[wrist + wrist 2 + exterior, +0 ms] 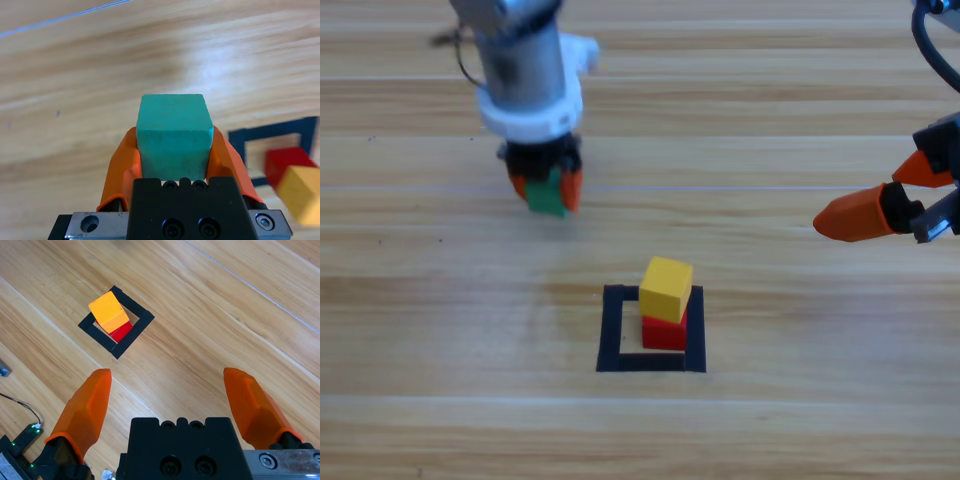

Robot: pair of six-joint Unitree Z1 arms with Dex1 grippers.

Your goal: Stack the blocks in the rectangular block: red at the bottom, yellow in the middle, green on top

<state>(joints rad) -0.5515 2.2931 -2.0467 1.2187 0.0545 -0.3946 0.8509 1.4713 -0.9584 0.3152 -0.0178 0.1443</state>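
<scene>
Nearest the camera in the high view, the tape square [613, 330] on the table [440, 420] has the red cube [664, 332] inside with the yellow cube [666, 288] sitting on it, skewed. Farther back, the left hand [548, 188] is clamped on the green cube [173, 135]; its wrist view shows that grip clearly. The right hand [167, 400] waits at the right edge, spread wide.

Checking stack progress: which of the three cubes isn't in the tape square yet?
The green cube, clamped in the left claw away from the square; the yellow cube sits on the red cube inside it.
</scene>
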